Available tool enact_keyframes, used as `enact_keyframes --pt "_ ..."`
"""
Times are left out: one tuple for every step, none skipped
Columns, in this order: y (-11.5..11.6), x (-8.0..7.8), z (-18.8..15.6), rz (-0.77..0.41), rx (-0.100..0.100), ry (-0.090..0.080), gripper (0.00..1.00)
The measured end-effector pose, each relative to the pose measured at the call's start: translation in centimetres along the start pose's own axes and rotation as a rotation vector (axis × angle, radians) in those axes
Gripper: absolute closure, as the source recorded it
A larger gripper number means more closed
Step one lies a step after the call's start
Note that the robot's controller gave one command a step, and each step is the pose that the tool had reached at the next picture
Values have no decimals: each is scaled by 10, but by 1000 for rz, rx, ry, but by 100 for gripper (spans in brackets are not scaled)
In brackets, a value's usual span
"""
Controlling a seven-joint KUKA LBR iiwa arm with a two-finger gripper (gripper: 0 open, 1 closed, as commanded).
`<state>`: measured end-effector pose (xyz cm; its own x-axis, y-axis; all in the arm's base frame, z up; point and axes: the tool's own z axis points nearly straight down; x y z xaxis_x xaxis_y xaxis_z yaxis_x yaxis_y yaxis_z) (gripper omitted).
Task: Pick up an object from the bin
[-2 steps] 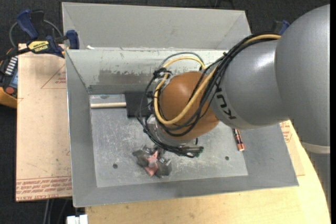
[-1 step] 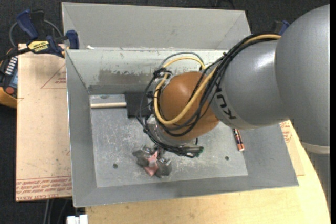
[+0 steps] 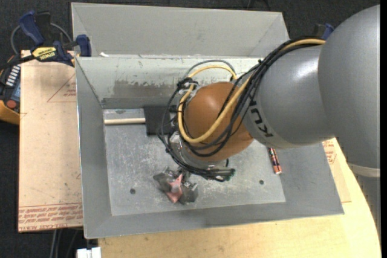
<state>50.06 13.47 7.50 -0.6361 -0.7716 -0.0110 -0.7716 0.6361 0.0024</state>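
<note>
Bin of grey metal point(image 3: 242, 191), seen from above and slightly to one side in the camera view. A thick silver-grey robot arm point(image 3: 314, 93) was stretched in from the right. A rounded orange-brown cover point(image 3: 211, 115) was fitted at its wrist, and yellow and black cables point(image 3: 211, 68) were looped around it.

Below the cover, the tool point(image 3: 179, 182) was lowered to the bin floor, near the front and left of centre. A small crumpled thing in pink and grey point(image 3: 174, 191) was found right at its tip. Whether that thing was gripped could not be told, nor whether the tool was spread or pressed together.

Towards the back left, a pale wooden stick point(image 3: 124, 120) was laid flat, joined to a black block point(image 3: 157, 119) at its right end. In front of the arm, well apart from the tool, a small red cylinder point(image 3: 275, 161), shaped like a battery, was laid on the floor.
</note>
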Motion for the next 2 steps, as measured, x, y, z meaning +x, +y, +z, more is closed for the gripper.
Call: enact_keyframes --pt "1 1 -25 1 -4 6 100" --pt "1 0 -52 2 -3 3 100"
